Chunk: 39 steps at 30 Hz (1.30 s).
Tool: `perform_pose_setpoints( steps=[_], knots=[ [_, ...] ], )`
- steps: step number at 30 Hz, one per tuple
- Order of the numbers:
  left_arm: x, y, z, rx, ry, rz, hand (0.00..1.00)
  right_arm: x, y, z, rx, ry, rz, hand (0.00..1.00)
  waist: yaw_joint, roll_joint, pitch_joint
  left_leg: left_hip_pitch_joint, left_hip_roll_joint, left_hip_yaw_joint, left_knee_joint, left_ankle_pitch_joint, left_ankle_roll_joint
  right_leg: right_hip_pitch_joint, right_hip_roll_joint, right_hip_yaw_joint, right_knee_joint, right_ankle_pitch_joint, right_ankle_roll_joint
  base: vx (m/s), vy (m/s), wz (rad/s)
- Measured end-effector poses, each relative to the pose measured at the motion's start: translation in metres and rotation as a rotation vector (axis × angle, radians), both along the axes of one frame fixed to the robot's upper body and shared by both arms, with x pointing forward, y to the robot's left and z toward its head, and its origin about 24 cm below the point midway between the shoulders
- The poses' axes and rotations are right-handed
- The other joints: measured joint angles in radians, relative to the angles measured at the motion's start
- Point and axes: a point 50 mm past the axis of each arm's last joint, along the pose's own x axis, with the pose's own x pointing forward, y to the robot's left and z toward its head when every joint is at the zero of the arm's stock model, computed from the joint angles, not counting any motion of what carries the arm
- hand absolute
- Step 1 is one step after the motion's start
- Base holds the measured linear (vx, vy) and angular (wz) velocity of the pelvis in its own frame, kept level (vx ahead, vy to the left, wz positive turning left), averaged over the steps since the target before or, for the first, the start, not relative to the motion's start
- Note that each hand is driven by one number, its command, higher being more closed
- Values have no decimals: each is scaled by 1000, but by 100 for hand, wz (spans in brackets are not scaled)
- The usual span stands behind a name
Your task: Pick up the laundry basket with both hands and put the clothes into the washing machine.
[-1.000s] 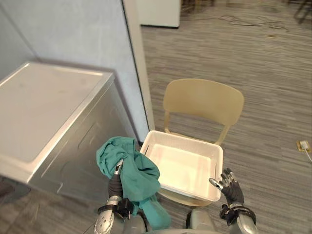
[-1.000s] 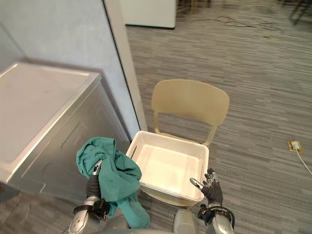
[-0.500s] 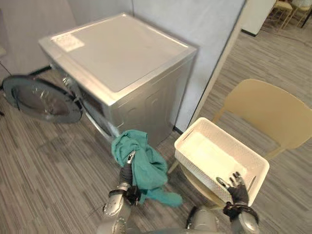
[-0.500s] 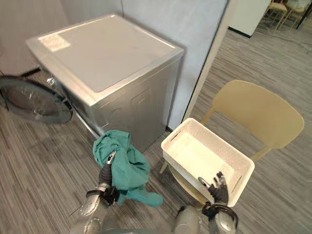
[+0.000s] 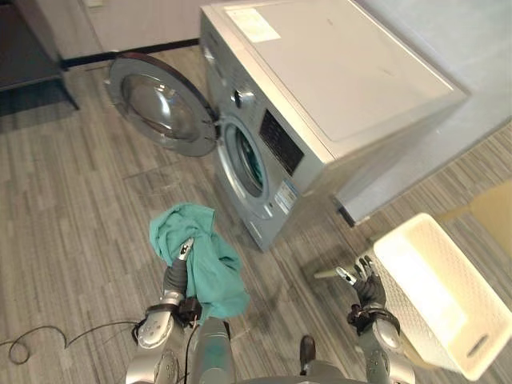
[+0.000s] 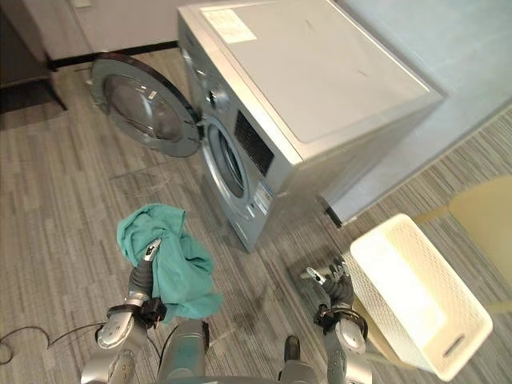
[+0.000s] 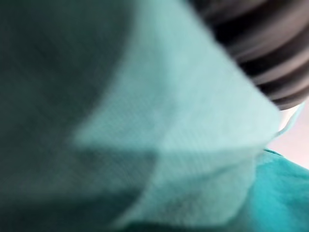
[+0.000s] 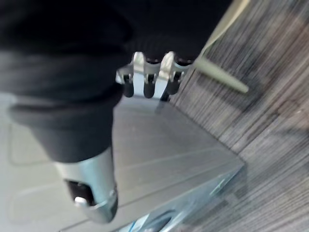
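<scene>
A teal garment (image 5: 206,268) hangs bunched from my left hand (image 5: 174,280), which is shut on it and held low in front of me; the same cloth (image 7: 169,121) covers the left wrist view. The silver washing machine (image 5: 336,72) stands ahead with its round door (image 5: 160,104) swung open to the left and its drum opening (image 5: 244,160) facing me. The white perforated laundry basket (image 5: 436,292) sits empty at the right. My right hand (image 5: 366,284) is open with fingers (image 8: 149,72) relaxed, just left of the basket and apart from it.
A beige chair (image 6: 488,216) stands under and behind the basket at the right edge. A pale partition wall runs behind the machine. Striped grey floor lies between me and the machine's front.
The camera has swung left, so the machine's front and open door now face me and the basket sits far right. The garment stays in my left hand; the right hand stays open.
</scene>
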Motion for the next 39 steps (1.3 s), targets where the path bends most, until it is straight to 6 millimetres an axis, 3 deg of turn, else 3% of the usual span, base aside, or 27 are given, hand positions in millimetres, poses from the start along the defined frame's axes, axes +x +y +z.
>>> perform_pose_setpoints(
  steps=[3, 4, 5, 6, 8, 12, 14, 16, 17, 18, 19, 21, 22, 23, 24, 25, 26, 27, 28, 29, 32, 37, 39],
  knots=[
    [11, -11, 1, 20, -11, -43, 100, 1, 1, -7, 12, 23, 10, 0, -11, -11, 4, 125, 15, 26, -225, 103, -28, -87, 169, 67, -35, -1, -64, 216, -131, -4],
    [18, -21, 3, 11, -24, -75, 100, -3, -2, -9, 9, 36, -4, 0, -48, -28, -1, 151, -6, 32, -263, 115, -34, -83, 186, 72, -149, 149, -108, 225, -163, 42],
    [26, -32, 6, -3, -40, -105, 100, -5, -9, -13, 1, 55, -25, 0, -84, -12, 21, 173, -27, 26, -266, 111, -38, -39, 175, 39, -185, 227, -191, 208, -158, 41],
    [30, -41, 10, -19, -60, -128, 100, -5, -13, -13, 1, 58, -42, 0, -90, 0, 35, 184, -33, 28, -287, 113, -40, -34, 176, 38, -179, 226, -190, 159, -76, 12],
    [38, -67, 18, -71, -102, -198, 100, -12, -28, -14, -8, 69, -97, 0, -124, 48, 68, 244, -51, 34, -330, 123, -59, 9, 177, 24, -151, 187, -198, 199, -67, 11],
    [30, -86, 18, -128, -105, -250, 100, -40, -43, -24, -18, 136, -163, 0, -152, 95, 72, 312, -70, 5, -249, 103, -89, 42, 155, -70, 67, -29, -223, 198, -30, 71],
    [22, -85, 16, -152, -90, -233, 100, -38, -47, -13, -41, 93, -168, 0, -140, 116, 68, 239, -66, 7, -63, 75, -135, 55, 146, -86, 98, -70, -224, 141, -7, 38],
    [11, -83, 9, -169, -59, -221, 100, -31, -49, 4, -86, 22, -127, 0, -128, 151, 63, 137, -36, 6, 175, 99, -201, 75, 152, -84, 110, -85, -227, 179, 52, -6],
    [7, -83, 5, -172, -40, -221, 100, -25, -49, 12, -101, -16, -105, 0, -108, 158, 60, 92, -29, 5, 276, 143, -199, 93, 149, -68, 109, -92, -238, 181, 134, -24],
    [5, -82, 4, -172, -29, -219, 100, -20, -46, 18, -107, -47, -90, 0, -94, 151, 65, 60, -25, 9, 343, 128, -184, 111, 139, -54, 106, -96, -243, 159, 145, -23],
    [5, -82, 3, -172, -28, -219, 100, -18, -46, 21, -108, -60, -87, 0, -90, 147, 66, 42, -25, 10, 357, 104, -142, 121, 130, -41, 99, -97, -244, 159, 164, -20],
    [5, -83, 4, -189, -29, -214, 100, -9, -43, 25, -108, -82, -80, 0, -77, 124, 67, 0, -29, 26, 277, 39, -30, 127, 87, 24, 83, -106, -229, 163, 183, -35],
    [5, -82, 3, -188, -26, -210, 100, -5, -41, 24, -111, -81, -71, 0, -77, 117, 70, -5, -41, 15, 206, 33, -19, 124, 70, 51, 77, -108, -221, 167, 239, -80],
    [2, -78, 1, -186, -18, -192, 100, 3, -38, 18, -123, -54, -41, 0, -70, 111, 67, 5, -51, -23, 36, 41, -22, 107, 56, 106, 72, -103, -211, 174, 317, -134],
    [1, -74, 0, -183, -9, -170, 100, 10, -36, 12, -139, -19, -7, 0, -50, 115, 63, 48, -37, -56, -179, 91, -42, 85, 55, 164, 65, -97, -181, 223, 432, -167],
    [-1, -72, -1, -187, -3, -150, 100, 14, -34, 9, -150, -2, 14, 0, -42, 135, 52, 76, -5, -47, -283, 171, -45, 77, 67, 192, 59, -103, -149, 196, 399, -166],
    [-2, -68, -7, -180, 22, -127, 100, 15, -28, 2, -148, 36, 38, 0, -49, 106, 52, 85, 0, 18, -275, 261, -87, 75, 55, 233, 45, -104, -109, 167, 320, -116],
    [-2, -64, -9, -171, 32, -112, 100, 13, -26, -3, -140, 56, 40, 0, -54, 89, 49, 94, -2, 41, -279, 249, -77, 75, 43, 231, 27, -84, -89, 163, 261, -108],
    [-1, -59, -9, -150, 35, -102, 100, 5, -25, -10, -138, 89, 45, 0, -57, 52, 43, 110, -13, 88, -271, 230, -61, 79, 18, 232, -5, -49, -71, 192, 257, -82],
    [-1, -58, -8, -141, 34, -106, 100, 1, -28, -12, -140, 101, 40, 0, -63, 37, 39, 121, -21, 110, -271, 225, -53, 82, 4, 239, -18, -28, -54, 234, 278, -88],
    [-1, -57, -7, -134, 28, -111, 100, -7, -33, -16, -144, 123, 23, 0, -87, 34, 29, 192, -26, 182, -312, 217, -38, 94, -11, 258, -34, 39, -6, 109, 151, -61],
    [6, -49, -2, -96, 3, -120, 100, -12, -24, -28, -105, 176, 28, 0, -92, 37, 16, 215, -16, 276, -386, 224, -28, 40, -3, 279, -81, 130, 8, -1, 23, -60],
    [4, -36, -10, -76, 38, -62, 100, -16, -19, -38, -86, 220, 38, 0, -84, 42, 12, 238, -1, 325, -399, 225, -28, 30, 17, 280, -97, 179, -7, -15, -19, -66]
  ],
)
